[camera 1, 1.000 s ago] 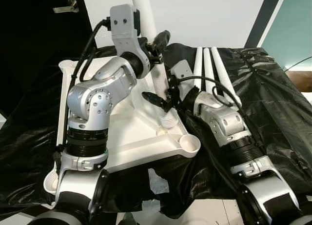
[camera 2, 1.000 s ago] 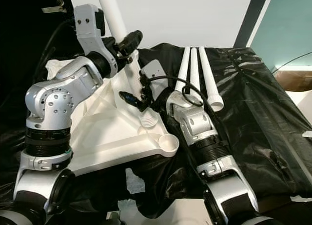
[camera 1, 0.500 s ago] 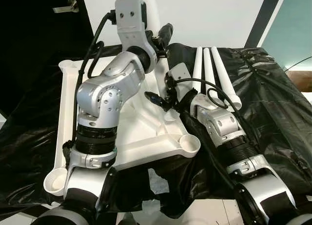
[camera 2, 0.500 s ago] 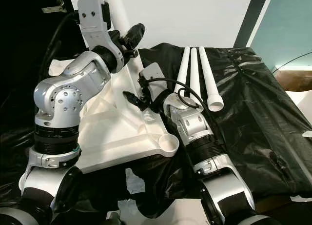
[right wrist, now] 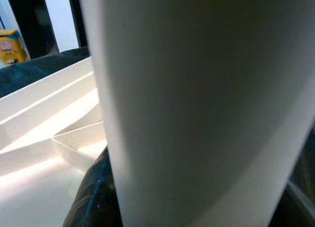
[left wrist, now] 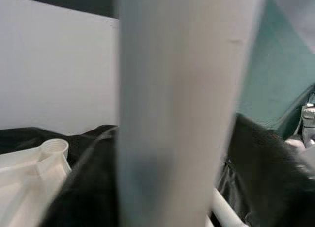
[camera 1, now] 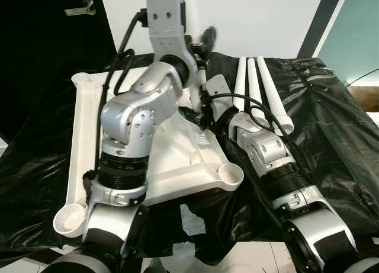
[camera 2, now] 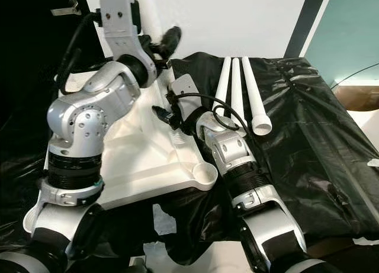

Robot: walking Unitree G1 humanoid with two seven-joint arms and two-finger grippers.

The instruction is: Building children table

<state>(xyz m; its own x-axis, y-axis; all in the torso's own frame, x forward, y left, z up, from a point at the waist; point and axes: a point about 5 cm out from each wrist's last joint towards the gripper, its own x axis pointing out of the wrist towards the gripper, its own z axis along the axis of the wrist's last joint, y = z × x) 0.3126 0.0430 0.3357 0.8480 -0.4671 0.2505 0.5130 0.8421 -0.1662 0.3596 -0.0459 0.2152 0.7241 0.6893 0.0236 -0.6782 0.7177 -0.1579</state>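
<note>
Both end effectors gripped the upright white leg standing in the upside-down white table top on the black-covered tabletop, left end effector clamped high, right end effector low near its socket, three spare legs lying toward the far edge.

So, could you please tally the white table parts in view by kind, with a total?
Tabletop, upside down: 1
Leg held upright by both grippers: 1
Loose legs lying on the black sheet: 3
Total: 5
</note>
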